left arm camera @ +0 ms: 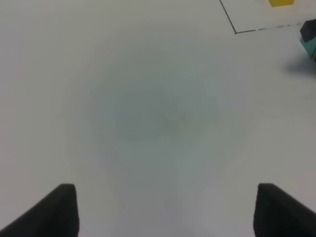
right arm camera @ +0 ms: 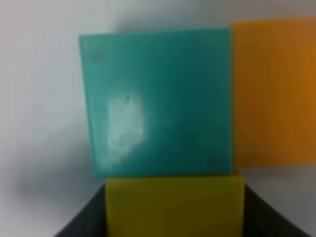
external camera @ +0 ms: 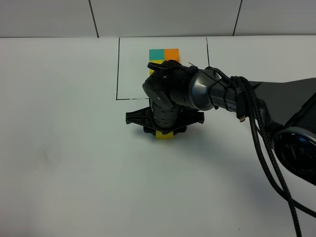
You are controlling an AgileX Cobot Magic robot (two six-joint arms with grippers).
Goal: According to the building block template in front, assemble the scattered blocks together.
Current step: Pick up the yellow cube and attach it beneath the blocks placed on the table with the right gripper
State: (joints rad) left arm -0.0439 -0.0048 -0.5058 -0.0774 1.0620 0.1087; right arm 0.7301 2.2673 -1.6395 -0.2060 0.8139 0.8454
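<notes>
The yellow matte cube (right arm camera: 174, 205) is seen between the two dark fingers of the right claw (right arm camera: 175, 217), pushed up against the near face of the teal matte cube (right arm camera: 158, 101); the claw appears clamped on it. The orange matte cube (right arm camera: 274, 91) lies flush beside the teal one. The L is thus judged complete or nearly so, with the yellow block held only to seat it squarely.

In the high view only the yellow cube's near edge (external camera: 164, 135) shows under the right wrist, on the white tabletop (external camera: 64, 163).

The left claw (left arm camera: 165, 212) hangs with fingers apart over bare tabletop, well clear of the work, holding nothing.

Farther off, the black-outlined building block template (external camera: 163, 54) shows teal and orange squares; its yellow part is mostly hidden by the arm.

Lettering on the arm's collar (external camera: 230, 104) is partly visible but cannot be read. No other writing is seen.
</notes>
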